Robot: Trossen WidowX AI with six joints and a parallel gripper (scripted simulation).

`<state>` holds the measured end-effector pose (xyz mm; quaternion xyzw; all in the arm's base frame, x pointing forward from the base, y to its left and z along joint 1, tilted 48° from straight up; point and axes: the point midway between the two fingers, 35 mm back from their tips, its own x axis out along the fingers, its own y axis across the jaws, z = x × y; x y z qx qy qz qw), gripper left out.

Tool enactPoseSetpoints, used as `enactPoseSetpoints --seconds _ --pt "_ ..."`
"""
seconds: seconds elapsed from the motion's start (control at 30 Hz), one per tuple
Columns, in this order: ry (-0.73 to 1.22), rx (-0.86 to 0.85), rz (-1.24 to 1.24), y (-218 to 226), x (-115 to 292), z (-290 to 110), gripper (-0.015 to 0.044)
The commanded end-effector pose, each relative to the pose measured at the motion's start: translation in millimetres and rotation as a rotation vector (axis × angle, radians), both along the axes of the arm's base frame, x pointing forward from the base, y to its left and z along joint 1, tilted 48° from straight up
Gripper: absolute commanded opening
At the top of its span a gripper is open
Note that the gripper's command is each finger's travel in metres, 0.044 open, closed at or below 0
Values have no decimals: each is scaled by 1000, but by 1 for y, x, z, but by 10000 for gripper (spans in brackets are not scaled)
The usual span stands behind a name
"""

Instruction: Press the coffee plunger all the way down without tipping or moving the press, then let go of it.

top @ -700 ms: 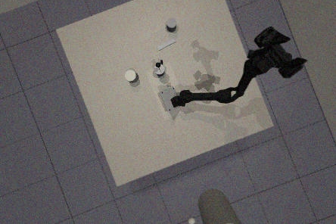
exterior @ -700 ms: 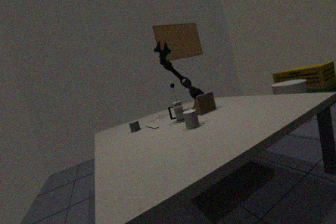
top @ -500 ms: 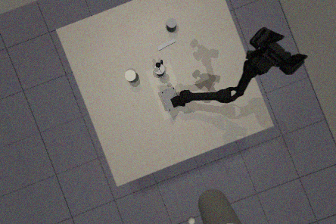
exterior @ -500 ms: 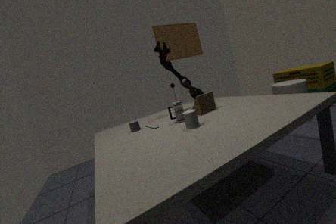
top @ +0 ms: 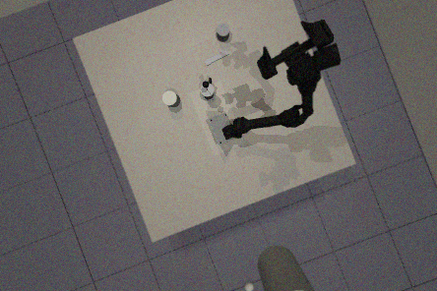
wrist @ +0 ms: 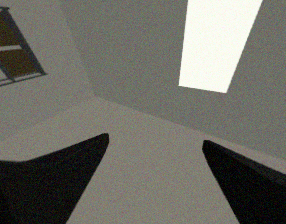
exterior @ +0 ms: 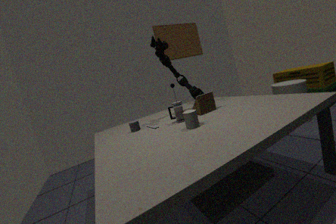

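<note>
The coffee press (top: 208,91) (exterior: 177,111) stands upright near the middle of the table (top: 148,169) (exterior: 227,141). Its plunger rod sticks up, with the black knob (top: 206,84) (exterior: 172,85) well above the lid. My gripper (top: 324,44) (exterior: 154,40) (wrist: 154,140) is open and empty. It is raised high above the table, far from the press, and points up at the ceiling. The wrist view shows the two dark fingers and the ceiling, not the press.
A white mug (top: 169,97) (exterior: 191,119) stands beside the press. A small grey cup (top: 222,31) (exterior: 134,126) and a flat strip (top: 217,57) lie further off. A brown box (exterior: 204,103) stands at the arm's base. A ceiling light (wrist: 217,42) shows in the wrist view.
</note>
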<state>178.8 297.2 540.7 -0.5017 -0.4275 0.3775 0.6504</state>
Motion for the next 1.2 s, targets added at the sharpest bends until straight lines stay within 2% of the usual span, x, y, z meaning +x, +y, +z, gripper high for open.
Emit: enactPoseSetpoints --seconds 0.0,0.37,0.63,0.8,0.93,1.07,1.17 --pt "425 -74 -97 25 25 -70 440" --pt "1052 -167 -492 33 40 -207 440" --pt "1282 -149 -957 2 32 -296 440" --pt "1259 -60 -1275 -29 24 -334 440" --pt "1105 84 -1500 -58 17 -351 440" --pt "866 259 -1576 -77 14 -352 440" --pt "787 310 -1557 -79 13 -350 440"
